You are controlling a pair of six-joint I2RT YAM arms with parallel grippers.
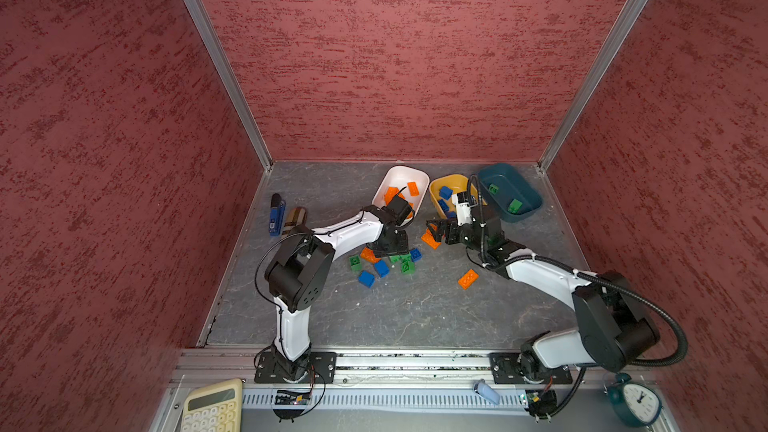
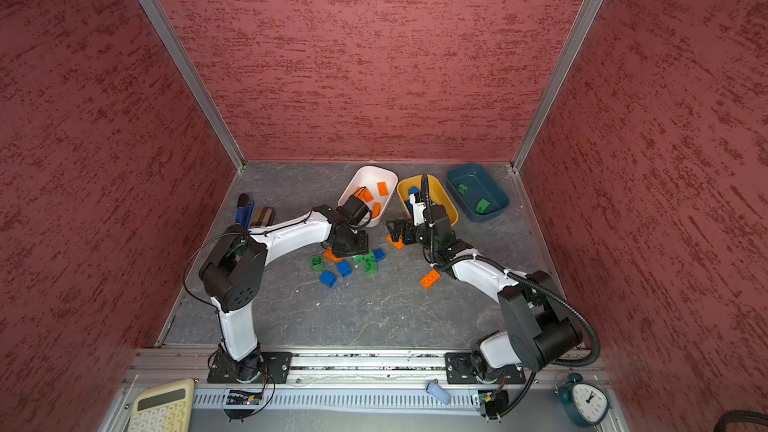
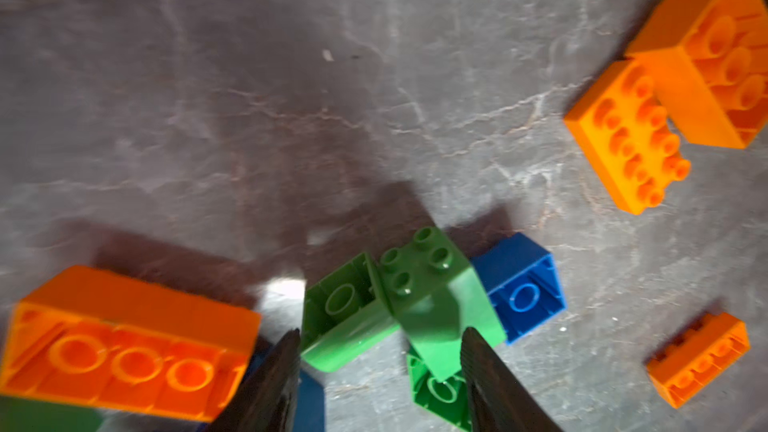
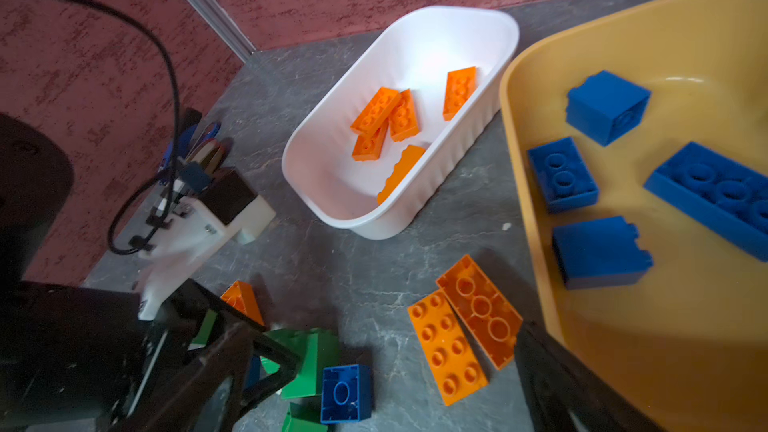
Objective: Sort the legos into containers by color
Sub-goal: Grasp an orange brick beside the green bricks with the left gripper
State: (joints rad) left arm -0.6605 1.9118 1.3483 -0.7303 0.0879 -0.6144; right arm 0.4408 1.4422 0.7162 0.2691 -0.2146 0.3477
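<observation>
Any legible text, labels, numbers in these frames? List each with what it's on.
None can be read.
Alarm clock dial numerals: too small.
Calculator keys: too small.
Blue-and-black stapler label: blurred.
White camera body on the right arm, dark print: blurred.

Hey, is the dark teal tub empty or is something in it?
Not empty. Both top views show two green bricks inside the dark teal tub, one farther back, one nearer.
</observation>
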